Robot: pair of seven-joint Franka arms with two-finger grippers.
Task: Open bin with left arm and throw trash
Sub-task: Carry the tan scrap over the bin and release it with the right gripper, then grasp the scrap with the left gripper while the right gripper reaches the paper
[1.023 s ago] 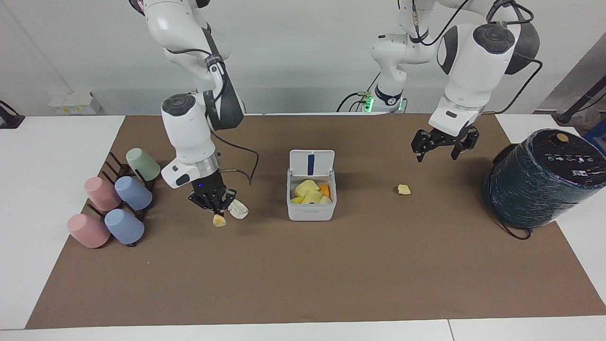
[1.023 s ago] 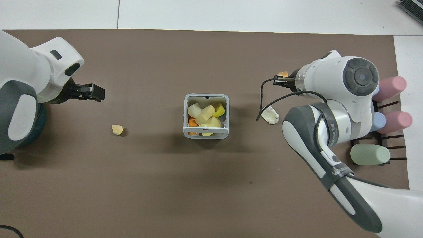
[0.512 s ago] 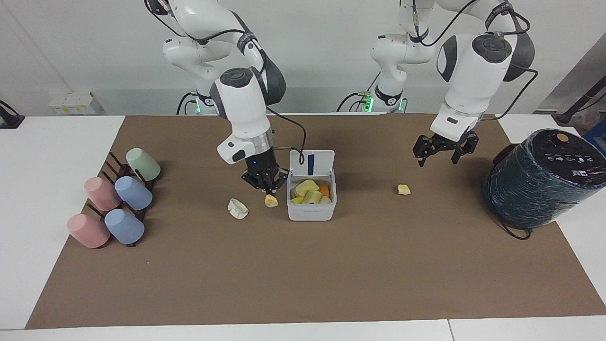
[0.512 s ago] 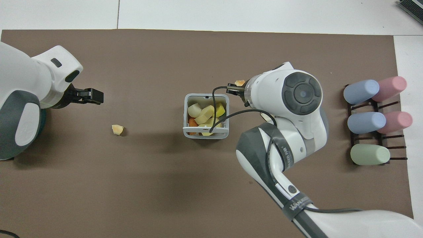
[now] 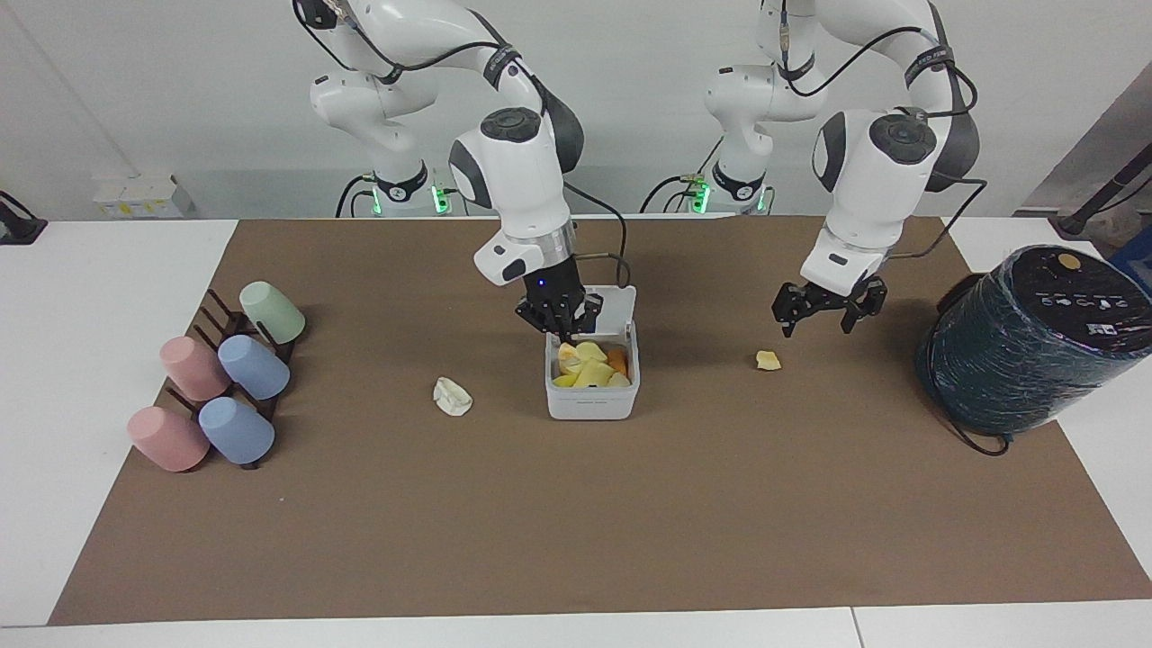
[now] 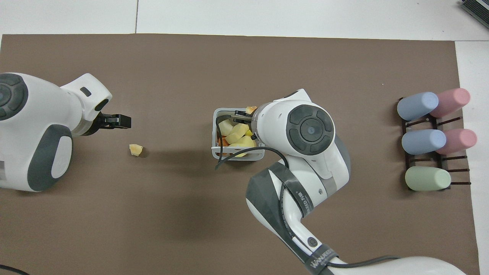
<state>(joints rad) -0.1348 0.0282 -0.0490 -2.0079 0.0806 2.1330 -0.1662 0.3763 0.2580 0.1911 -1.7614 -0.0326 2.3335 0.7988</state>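
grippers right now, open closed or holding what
left gripper: open, empty, over the mat near a yellow lump.
right gripper: over the open bin; holding a yellow lump.

1. We see the bin (image 5: 591, 396) mid-mat, lid up on its robot-side edge, lumps inside
2. Right gripper (image 5: 560, 317) over the bin's opening
3. One trash lump (image 5: 768, 361) on the mat toward the left arm's end, left gripper (image 5: 817, 310) over the mat near it
4. Paper wad (image 5: 452, 396) beside the bin toward the right arm's end
5. Cup rack (image 6: 433, 139) at that end; wrapped cylinder (image 5: 1035, 337) at the left arm's end
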